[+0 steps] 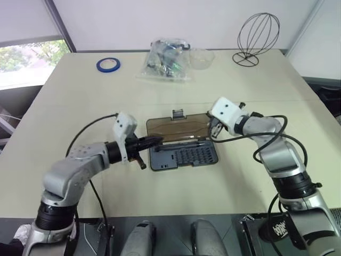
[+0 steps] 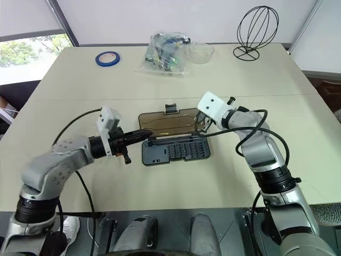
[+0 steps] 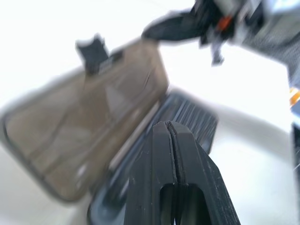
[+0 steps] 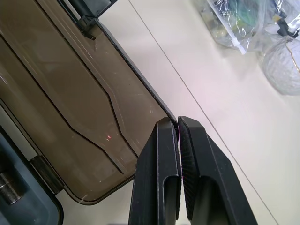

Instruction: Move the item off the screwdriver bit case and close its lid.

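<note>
Screwdriver bit case (image 1: 184, 152) open flat mid-table, smoky-brown translucent lid (image 1: 178, 129) behind dark ribbed tray, slim rod (image 1: 184, 142) along hinge, left gripper (image 1: 155, 141) and right gripper (image 4: 178, 129) pinched shut, empty.

Head views: even, bright diffuse light; window (image 1: 26, 58) adds daylight at far left. Worktop (image 1: 80, 101) shows soft, faint shadows. Left wrist view overexposed, heavily motion-blurred; lid (image 3: 84, 126) smeared. Right wrist view sharp, slight sheen on the lid.
</note>
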{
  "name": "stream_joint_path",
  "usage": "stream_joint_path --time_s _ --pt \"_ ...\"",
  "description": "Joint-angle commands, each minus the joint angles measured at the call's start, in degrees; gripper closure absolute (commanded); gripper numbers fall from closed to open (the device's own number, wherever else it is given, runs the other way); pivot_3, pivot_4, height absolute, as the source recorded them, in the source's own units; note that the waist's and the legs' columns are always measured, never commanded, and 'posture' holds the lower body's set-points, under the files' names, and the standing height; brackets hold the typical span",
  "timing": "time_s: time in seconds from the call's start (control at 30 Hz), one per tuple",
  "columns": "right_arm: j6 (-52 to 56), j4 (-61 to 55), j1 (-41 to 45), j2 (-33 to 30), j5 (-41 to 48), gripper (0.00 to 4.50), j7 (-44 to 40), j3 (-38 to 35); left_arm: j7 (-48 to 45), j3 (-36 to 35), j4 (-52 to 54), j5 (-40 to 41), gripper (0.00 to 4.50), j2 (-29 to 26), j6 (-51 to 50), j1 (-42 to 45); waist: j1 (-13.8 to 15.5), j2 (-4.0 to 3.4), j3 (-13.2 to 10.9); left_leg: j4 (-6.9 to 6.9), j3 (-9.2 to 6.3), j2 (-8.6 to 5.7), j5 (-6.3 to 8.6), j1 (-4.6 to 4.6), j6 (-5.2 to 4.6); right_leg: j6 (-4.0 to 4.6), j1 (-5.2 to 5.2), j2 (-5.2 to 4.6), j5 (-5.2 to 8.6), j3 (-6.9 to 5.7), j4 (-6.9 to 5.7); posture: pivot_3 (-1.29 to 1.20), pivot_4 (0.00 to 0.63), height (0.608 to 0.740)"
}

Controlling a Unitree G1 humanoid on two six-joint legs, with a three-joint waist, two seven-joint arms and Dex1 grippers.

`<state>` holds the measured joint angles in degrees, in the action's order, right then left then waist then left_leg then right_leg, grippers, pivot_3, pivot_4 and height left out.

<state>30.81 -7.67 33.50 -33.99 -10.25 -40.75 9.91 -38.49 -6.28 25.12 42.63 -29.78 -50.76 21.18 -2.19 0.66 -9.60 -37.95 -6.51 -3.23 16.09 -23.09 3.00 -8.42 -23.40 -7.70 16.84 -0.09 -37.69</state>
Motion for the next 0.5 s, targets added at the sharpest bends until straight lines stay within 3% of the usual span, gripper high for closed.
stream_joint_path --time_s 0.03,0.2,0.5 --pt "-0.46 -2.64 0.55 -0.45 1.15 4.45 0.03 -1.41 7.34 -6.94 -2.51 1.64 4.50 1.43 0.05 4.72 0.02 0.00 0.00 0.00 0.00 0.00 0.00 0.00 0.00 0.00 0.00 0.00 0.00 0.00 0.00 0.00 0.150 0.716" --pt "-0.37 -2.81 0.50 -0.42 1.64 4.45 -0.04 -1.22 12.35 -10.57 -13.56 -3.33 4.50 1.42 4.61 7.91 -0.33 0.00 0.00 0.00 0.03 0.00 0.00 0.01 0.00 0.00 -0.01 0.01 0.00 -0.01 0.02 0.00 0.150 0.716" --pt "-0.07 -3.02 0.93 -0.01 1.99 4.45 0.15 -1.17 2.66 -1.70 -28.73 -12.71 4.50 -0.33 14.63 8.19 0.04 0.01 -0.01 0.01 0.00 -0.02 0.00 -0.08 0.01 -0.01 -0.04 0.00 0.00 -0.02 0.09 0.00 0.150 0.716"
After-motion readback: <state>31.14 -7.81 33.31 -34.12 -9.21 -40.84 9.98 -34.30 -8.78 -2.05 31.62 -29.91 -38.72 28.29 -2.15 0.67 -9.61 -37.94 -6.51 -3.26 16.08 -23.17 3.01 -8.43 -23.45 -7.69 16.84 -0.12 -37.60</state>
